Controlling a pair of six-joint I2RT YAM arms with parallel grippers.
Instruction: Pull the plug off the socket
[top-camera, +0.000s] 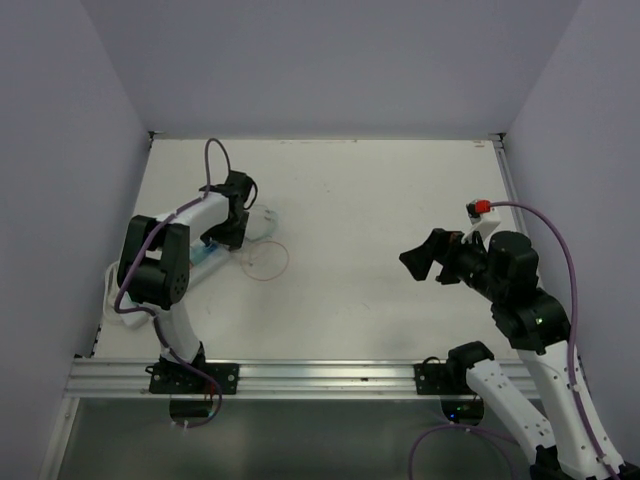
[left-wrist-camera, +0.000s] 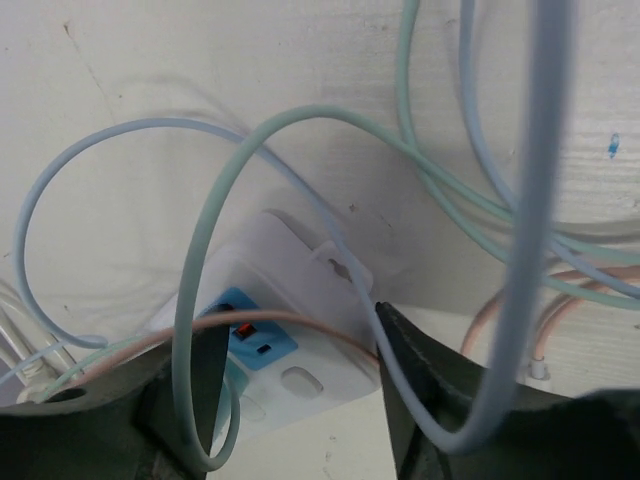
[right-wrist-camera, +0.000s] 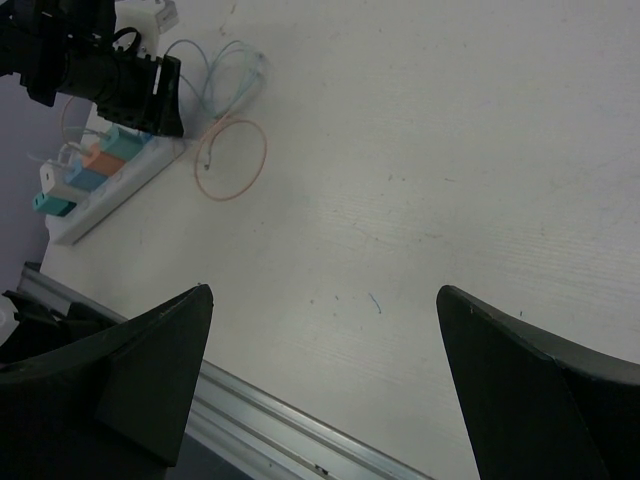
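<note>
The socket is a long white strip at the table's left, with coloured faces in a row. My left gripper hangs over its far end. In the left wrist view the strip's end with a blue face lies between the two dark fingers, which stand apart with a gap. A light-blue cord, a teal cord and a thin pink one cross that gap. I cannot pick out the plug. My right gripper is wide open above bare table, far to the right.
A pink cord loop lies on the table just right of the strip, also in the right wrist view. An aluminium rail runs along the near edge. Purple walls close in the left, back and right sides.
</note>
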